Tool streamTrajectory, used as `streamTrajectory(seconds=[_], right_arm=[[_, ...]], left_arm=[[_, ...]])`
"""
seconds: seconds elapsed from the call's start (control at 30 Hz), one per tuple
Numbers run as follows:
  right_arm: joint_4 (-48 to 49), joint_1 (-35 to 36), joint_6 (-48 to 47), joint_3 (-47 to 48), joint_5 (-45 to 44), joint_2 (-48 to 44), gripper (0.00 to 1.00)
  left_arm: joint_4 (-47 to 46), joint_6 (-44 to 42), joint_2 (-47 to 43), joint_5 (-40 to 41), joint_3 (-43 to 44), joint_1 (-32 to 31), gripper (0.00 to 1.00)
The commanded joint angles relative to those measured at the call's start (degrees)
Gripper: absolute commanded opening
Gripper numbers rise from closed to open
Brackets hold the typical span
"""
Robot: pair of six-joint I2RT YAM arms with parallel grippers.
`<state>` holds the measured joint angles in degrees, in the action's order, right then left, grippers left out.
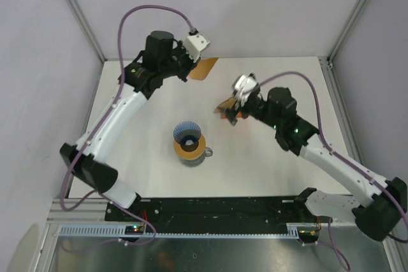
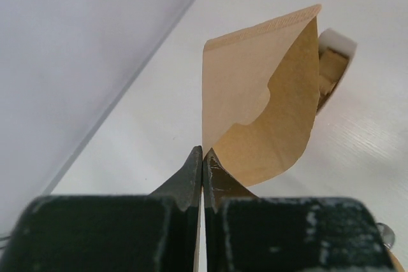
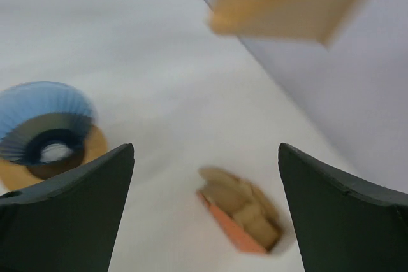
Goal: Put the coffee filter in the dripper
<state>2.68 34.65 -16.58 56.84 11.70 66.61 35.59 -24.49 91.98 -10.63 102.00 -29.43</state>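
The coffee filter [image 2: 255,100] is a tan paper cone pinched at its lower edge by my shut left gripper [image 2: 203,157] and held above the far part of the table [image 1: 205,68]. It also shows blurred at the top of the right wrist view [image 3: 287,1]. The blue ribbed dripper [image 1: 189,133] sits on a tan ring at the table's middle, also in the right wrist view [image 3: 44,116]. My right gripper [image 3: 205,151] is open wide and empty above the orange packet [image 3: 242,218].
The dripper rests on a tan-orange ring [image 1: 201,151] atop a clear glass carafe. The orange packet of stacked papers [image 1: 226,109] lies right of centre, under the right gripper [image 1: 232,113]. Grey walls enclose the table [image 1: 146,176] at the back and sides.
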Motion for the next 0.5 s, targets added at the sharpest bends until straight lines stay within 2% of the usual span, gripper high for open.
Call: streamTrajectory(seconds=[0.0, 0.13, 0.23, 0.37, 0.47], right_arm=[[-0.6, 13.7, -29.6, 2.1, -4.6, -5.7, 0.99], [-1.1, 27.8, -50.6, 2.1, -15.4, -5.1, 1.00], [-2.9, 34.5, -62.7, 3.9, -25.2, -1.8, 0.99], [-4.3, 38.2, -71.4, 6.0, -35.3, 2.8, 0.99], [-3.5, 39.9, -74.9, 6.3, -38.4, 4.2, 0.99]], left_arm=[[5.2, -1.1, -6.2, -2.0, -0.3, -0.2, 0.00], [9.3, -2.0, -9.1, 0.6, -0.5, -2.6, 0.00], [12.5, -3.1, -10.3, 3.8, -0.5, -5.5, 0.00], [16.0, -3.2, -11.6, 5.4, -1.1, -8.1, 0.00], [17.5, -3.1, -12.3, 6.0, -2.3, -9.4, 0.00]])
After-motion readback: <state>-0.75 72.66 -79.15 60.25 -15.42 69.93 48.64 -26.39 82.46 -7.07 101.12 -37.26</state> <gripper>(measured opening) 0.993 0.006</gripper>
